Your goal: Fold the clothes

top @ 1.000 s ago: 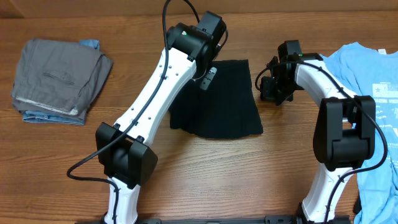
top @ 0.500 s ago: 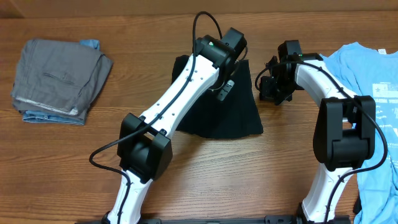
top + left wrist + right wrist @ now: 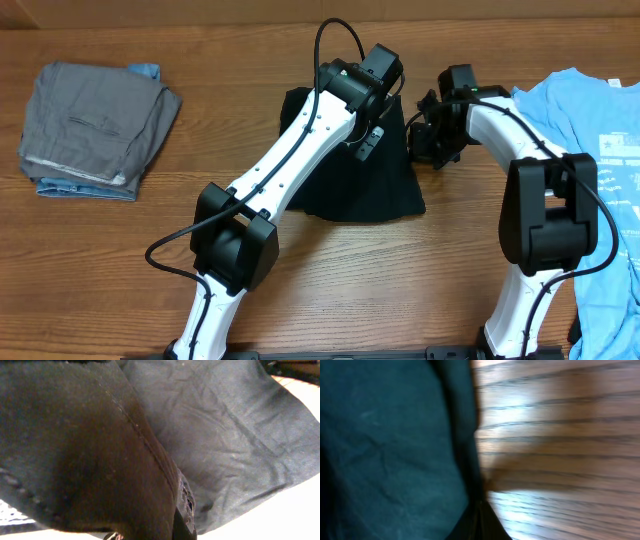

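The shirt (image 3: 370, 190) was plain black, the T-shirt (image 3: 600, 100) light blue with white print, the folded garment (image 3: 95, 120) grey, the counter (image 3: 400, 280) brown wood-grain.

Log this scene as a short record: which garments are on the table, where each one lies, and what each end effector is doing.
black shirt: centre of table, lying uneven, not neatly folded
left end effector: shut on black shirt, over its upper part
right end effector: shut, at the shirt's right edge; grip unclear
blue T-shirt: far right, spread out, partly out of frame, untouched
grey garment: far left, folded, on top of a light blue item
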Available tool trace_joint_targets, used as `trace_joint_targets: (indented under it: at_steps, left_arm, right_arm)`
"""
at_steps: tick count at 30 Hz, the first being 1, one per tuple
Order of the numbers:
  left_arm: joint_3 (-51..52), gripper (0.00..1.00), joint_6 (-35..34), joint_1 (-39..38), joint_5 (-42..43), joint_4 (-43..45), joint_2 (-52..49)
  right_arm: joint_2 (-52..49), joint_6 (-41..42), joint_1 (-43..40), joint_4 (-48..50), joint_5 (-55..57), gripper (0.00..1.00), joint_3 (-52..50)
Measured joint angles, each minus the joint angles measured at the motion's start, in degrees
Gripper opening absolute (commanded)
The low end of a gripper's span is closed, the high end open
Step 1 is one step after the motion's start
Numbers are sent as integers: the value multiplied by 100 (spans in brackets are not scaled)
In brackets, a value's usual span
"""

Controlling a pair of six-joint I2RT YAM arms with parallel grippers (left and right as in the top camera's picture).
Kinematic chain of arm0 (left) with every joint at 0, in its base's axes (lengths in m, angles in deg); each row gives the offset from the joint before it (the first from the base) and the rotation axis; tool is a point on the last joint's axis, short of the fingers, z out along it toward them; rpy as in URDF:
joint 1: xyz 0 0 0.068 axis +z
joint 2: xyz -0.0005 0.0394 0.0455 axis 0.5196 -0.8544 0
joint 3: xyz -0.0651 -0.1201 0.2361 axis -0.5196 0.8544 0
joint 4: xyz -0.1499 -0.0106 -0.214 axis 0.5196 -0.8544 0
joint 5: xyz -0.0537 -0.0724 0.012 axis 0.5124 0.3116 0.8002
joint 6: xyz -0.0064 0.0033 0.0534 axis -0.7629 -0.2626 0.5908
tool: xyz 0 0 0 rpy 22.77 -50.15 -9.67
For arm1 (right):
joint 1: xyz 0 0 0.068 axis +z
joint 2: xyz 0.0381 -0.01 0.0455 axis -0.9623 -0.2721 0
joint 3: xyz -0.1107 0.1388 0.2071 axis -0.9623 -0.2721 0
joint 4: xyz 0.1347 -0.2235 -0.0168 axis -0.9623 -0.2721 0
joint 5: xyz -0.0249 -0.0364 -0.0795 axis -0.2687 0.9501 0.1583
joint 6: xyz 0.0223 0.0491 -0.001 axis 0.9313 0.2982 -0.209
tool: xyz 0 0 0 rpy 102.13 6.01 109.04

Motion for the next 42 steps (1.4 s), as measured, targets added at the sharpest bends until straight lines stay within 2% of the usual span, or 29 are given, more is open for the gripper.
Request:
trace_joint_targets:
  at_steps: [13,14,15,16,17,18,24,27,31,35,37,38,40,42]
  left_arm:
    - [-251,6,0,-15,570,85,-11]
    - [-251,19,0,-28,586,118,-11]
    - [-251,50,-9,-39,597,151,-13]
    - [-251,74,11,-50,614,177,-13]
    - [-251,91,7,-55,649,199,-13]
    - [-254,99,-7,-63,678,232,-13]
    - [-483,100,-15,-26,1368,507,-46]
    - [-1123,100,-33,170,1856,466,-61]
    - [-1587,100,-227,704,1921,227,-52]
    - [-1488,99,-365,1340,1823,-247,-59]
    - [-1263,99,-479,1652,1781,-345,-59]
    - [-1123,99,-503,1733,1779,-348,-59]
    - [-728,99,-564,1821,1775,-341,-70]
    - [-304,99,-584,1812,1788,-153,-74]
  right_arm:
    - [0,4,173,70,-2,4,0]
    - [0,0,173,70,-2,4,0]
    - [-2,2,173,68,0,4,0]
    - [0,2,173,70,0,4,0]
    - [0,2,170,72,-2,4,0]
    - [-2,2,170,70,0,4,0]
    - [0,-2,63,-20,264,4,0]
    - [0,2,-295,-221,372,4,4]
    - [96,2,-846,-481,431,4,66]
    - [831,-15,-1040,-562,310,4,68]
    - [1510,-190,-964,-564,-256,4,96]
    - [1788,-249,-905,-544,-531,6,136]
    - [2232,-350,-750,-442,-1231,28,223]
    - [2284,-407,-560,-365,-1587,44,249]
